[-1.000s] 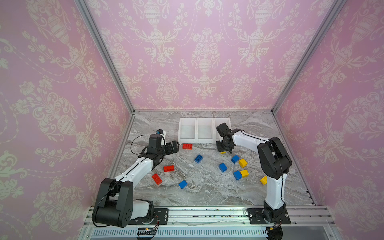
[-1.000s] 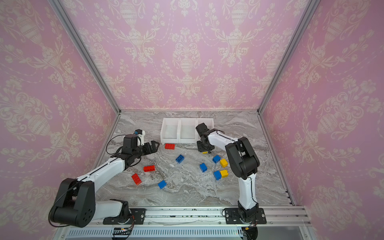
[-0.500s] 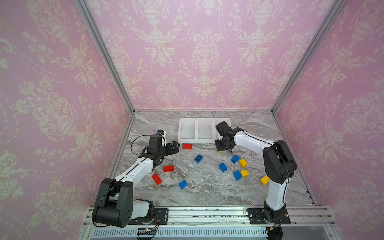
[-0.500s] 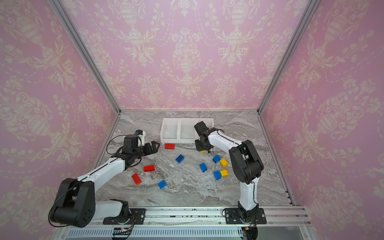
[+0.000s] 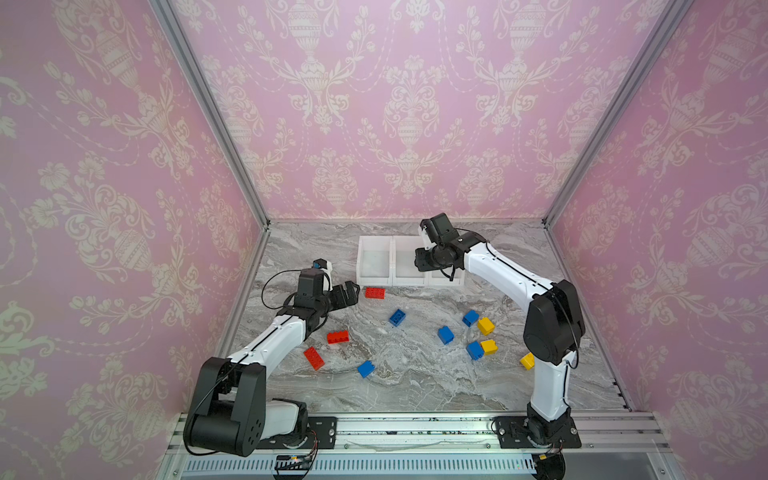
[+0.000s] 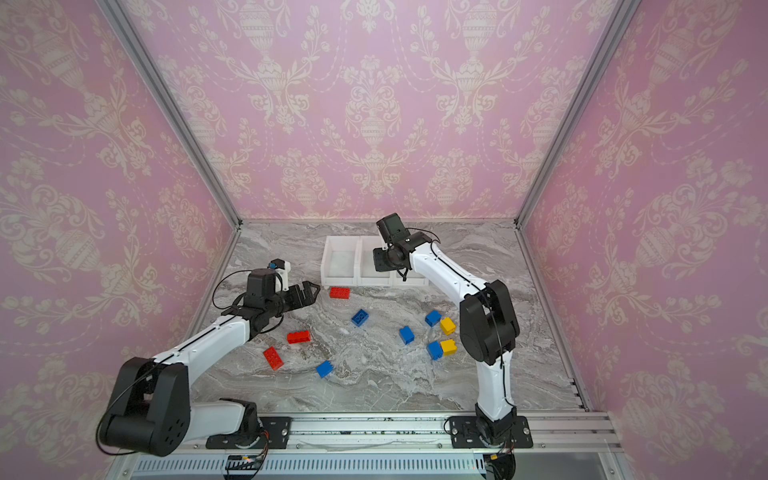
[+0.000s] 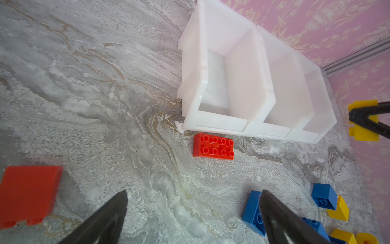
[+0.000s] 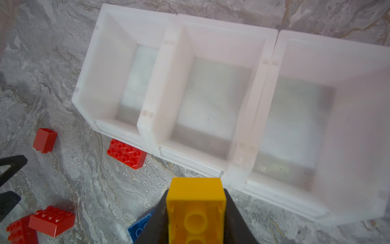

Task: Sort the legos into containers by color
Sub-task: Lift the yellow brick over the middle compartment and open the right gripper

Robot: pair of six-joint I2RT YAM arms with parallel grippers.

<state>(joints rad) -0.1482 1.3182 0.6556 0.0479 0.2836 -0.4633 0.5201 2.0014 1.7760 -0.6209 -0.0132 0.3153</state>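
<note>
My right end effector (image 8: 196, 191) clamped on yellow lego (image 8: 195, 202), hovering over front rim of containers (image 7: 221, 124), near middle-right divider. My left end effector (image 7: 193, 191) spread wide, empty, low over worktop (image 7: 84, 105). Red lego (image 7: 213, 147) ahead of it, just beside leftmost bin's front wall.

We see pink damask wallpaper (image 5: 407, 104) on three walls, aluminium corner posts (image 5: 208, 104), and a grey marbled floor (image 5: 415, 386) below, evenly lit.
</note>
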